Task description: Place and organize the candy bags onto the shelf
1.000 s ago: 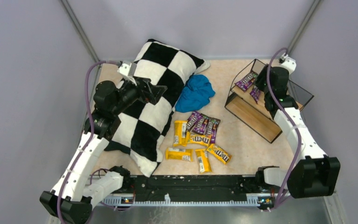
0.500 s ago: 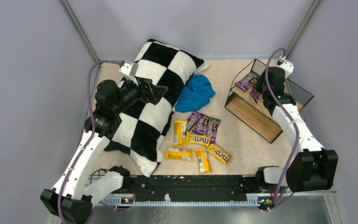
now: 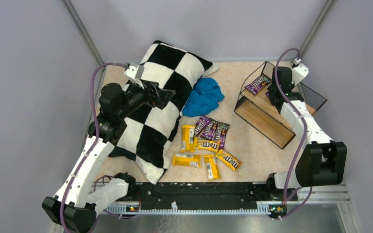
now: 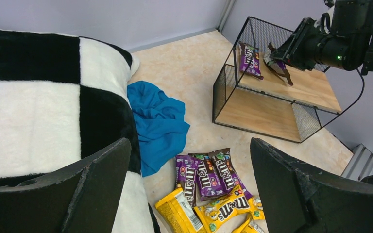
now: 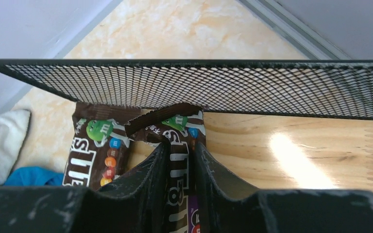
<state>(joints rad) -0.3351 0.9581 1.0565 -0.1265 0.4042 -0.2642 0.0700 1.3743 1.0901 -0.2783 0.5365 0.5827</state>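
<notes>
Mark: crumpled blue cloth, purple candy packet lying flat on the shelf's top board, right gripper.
crumpled blue cloth (image 3: 203, 97): top external view, mid folds.
purple candy packet (image 3: 257, 84): top external view, wrapper middle.
right gripper (image 5: 179, 145): right wrist view, between fingertips pinching second packet (image 5: 179, 127).

A black-and-white checkered pillow lay beneath the left gripper and stretched away behind it. A crumpled blue cloth sat just ahead of that gripper's spread fingertips. It touched the pillow's edge and rested on the beige marbled table.
</notes>
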